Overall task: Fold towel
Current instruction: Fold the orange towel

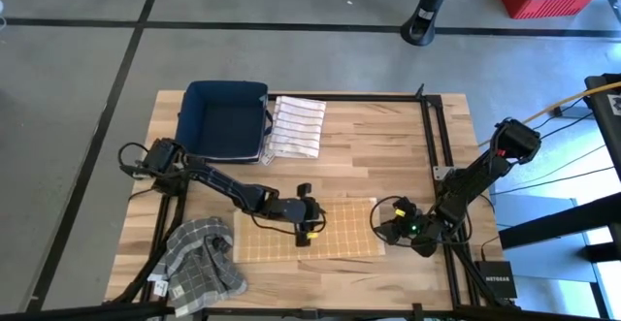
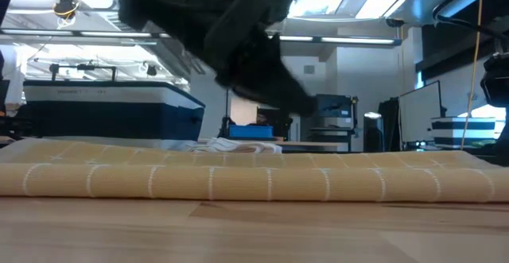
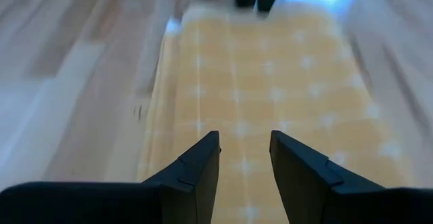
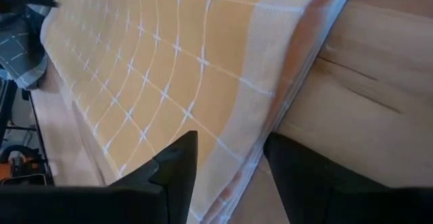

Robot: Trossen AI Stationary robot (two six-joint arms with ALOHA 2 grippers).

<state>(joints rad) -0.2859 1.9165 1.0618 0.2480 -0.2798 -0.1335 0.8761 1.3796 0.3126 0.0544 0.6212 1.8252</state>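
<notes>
Currently yellow towel (image 1: 303,231) lies flat on worktop (image 1: 388,146) near front edge. Left end effector (image 1: 309,226) hovers over it, fingers apart, empty. Right end effector (image 1: 392,222) at towel's right edge, open, empty.

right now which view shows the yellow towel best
The high view: the whole yellow towel lies flat on the table's near side, under the left gripper, with the right gripper at its right end. The low view shows only its folded front edge. The left wrist view shows one blurred stretch, the right wrist view one end and its layered edge.
</notes>
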